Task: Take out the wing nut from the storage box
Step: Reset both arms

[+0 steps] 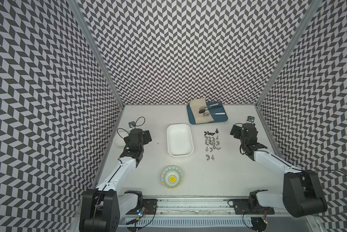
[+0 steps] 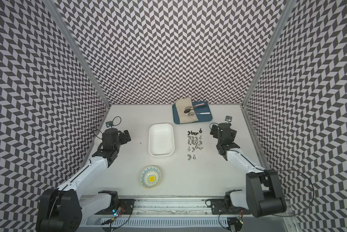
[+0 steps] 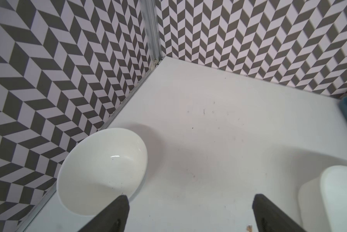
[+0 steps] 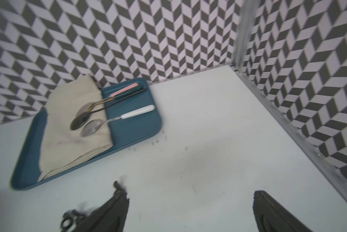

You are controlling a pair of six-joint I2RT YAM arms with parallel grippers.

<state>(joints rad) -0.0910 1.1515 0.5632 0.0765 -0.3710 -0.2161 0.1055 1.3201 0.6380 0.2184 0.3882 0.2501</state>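
White table (image 1: pixel 228 176): storage box (image 1: pixel 171 133), wing nuts (image 1: pixel 210 140) beside, patterned bowl (image 1: pixel 172 177), white bowl (image 1: pixel 119 140), blue tray (image 1: pixel 220 118).

L arm (image 1: pixel 120 170) & R arm (image 1: pixel 273 160): white link shells w/ thin black seam line, chunky black joint housings, black wrists. Thin black cables (image 1: pixel 140 117) loop off wrists & shoulders. Tool fingers (image 3: pixel 112 218) matte black, wedge-shaped. Small boards w/ coloured LEDs (image 1: pixel 140 213) by bases.
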